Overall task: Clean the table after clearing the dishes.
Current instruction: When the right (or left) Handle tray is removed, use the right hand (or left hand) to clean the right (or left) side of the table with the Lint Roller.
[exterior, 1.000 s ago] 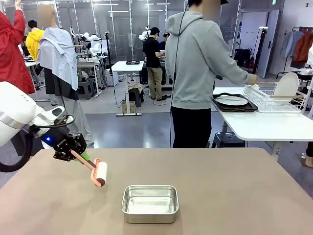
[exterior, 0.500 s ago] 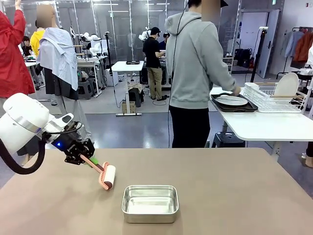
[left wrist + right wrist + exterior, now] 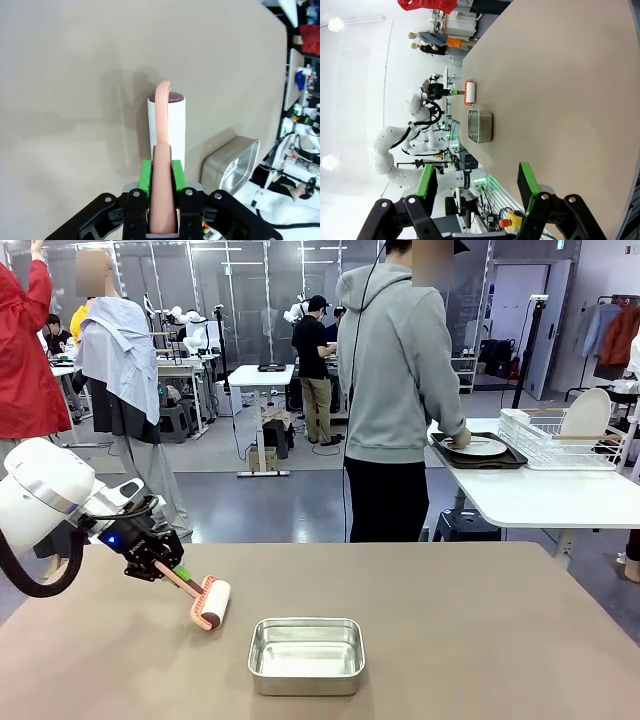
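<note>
At the left of the matte taupe tabletop (image 3: pixel 480 630), whose long axis runs across the front view, the left gripper (image 3: pixel 168 570) is clamped on a pink-handled roller (image 3: pixel 212 603); its white cylinder lies near the steel pan (image 3: pixel 306 654); the right gripper (image 3: pixel 476 184) stands apart; a round white plate (image 3: pixel 480 447) sits in its dark tray (image 3: pixel 455 460) on the far white tabletop (image 3: pixel 540 495).

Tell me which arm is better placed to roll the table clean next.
Left. The left gripper is shut on the roller, low over the table; the right gripper is open and empty.
</note>
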You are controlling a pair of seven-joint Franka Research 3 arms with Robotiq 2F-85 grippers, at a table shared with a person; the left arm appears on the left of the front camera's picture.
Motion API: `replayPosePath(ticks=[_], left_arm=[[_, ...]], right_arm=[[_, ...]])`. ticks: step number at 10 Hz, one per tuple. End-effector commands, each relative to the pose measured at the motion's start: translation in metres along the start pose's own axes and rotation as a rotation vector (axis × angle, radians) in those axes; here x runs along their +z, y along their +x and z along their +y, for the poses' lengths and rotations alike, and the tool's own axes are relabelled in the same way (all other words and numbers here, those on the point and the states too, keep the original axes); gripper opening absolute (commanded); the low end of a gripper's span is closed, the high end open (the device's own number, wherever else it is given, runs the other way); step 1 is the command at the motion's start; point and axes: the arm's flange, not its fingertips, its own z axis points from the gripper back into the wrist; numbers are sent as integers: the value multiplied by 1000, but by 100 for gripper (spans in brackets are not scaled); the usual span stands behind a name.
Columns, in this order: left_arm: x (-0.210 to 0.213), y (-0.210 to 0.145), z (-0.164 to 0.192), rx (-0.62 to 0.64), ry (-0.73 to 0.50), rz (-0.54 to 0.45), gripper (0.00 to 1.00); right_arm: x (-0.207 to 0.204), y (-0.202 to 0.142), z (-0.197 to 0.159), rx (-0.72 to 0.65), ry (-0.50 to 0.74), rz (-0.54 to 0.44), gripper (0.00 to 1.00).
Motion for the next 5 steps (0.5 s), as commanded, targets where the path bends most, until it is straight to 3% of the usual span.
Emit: replayPosePath(ticks=[1,3,5], left_arm=[[0,-10,49,-9,184,-12,21],[36,-21,74,-1,249,-37,21],[80,-28,103,55,403,-27,21]], right_arm=[[-1,-3,4,-4,-1,9,81],[-1,-3,4,-4,-1,9,81],[-1,-3,4,-4,-1,9,81]])
